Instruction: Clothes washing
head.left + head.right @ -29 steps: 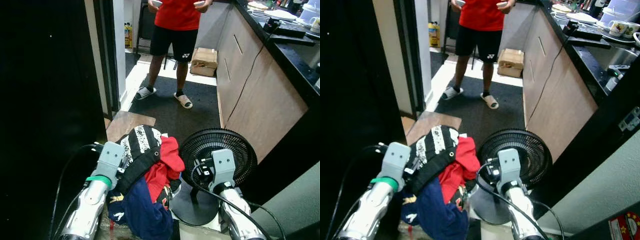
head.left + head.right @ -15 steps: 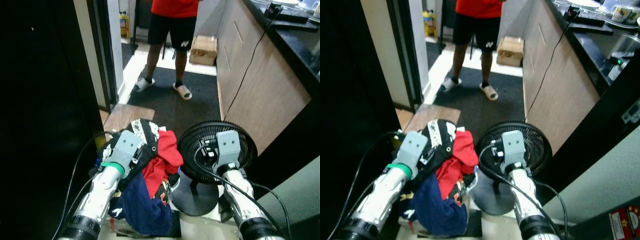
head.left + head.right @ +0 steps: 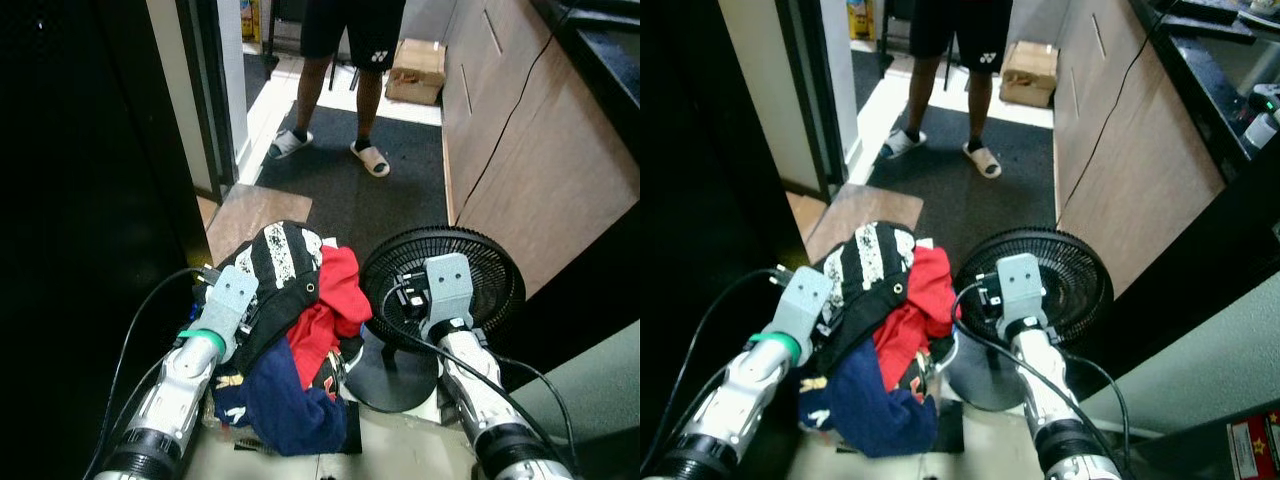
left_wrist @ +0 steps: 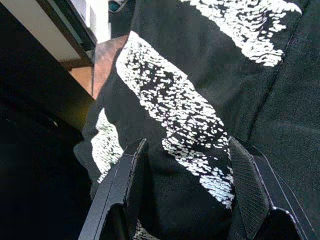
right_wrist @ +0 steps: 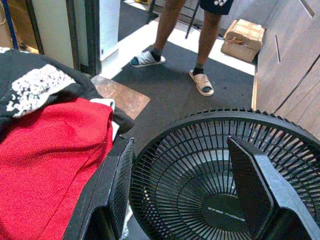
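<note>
We hold our left gripper open over the black-and-white top (image 4: 200, 115) at the far left of the clothes pile (image 3: 295, 370), beside the fan (image 3: 455, 290), our right gripper (image 5: 182, 185) spread and empty; soft, light, floppy cloth, best gathered by a thick fold.

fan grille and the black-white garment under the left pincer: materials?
Fan grille: looks like moulded black plastic, semi-gloss, thin radial ribs; painted metal not ruled out. Black-white garment: soft matte woven or knit fabric with a flecked white print, creasing under the left pincer fingers.
</note>
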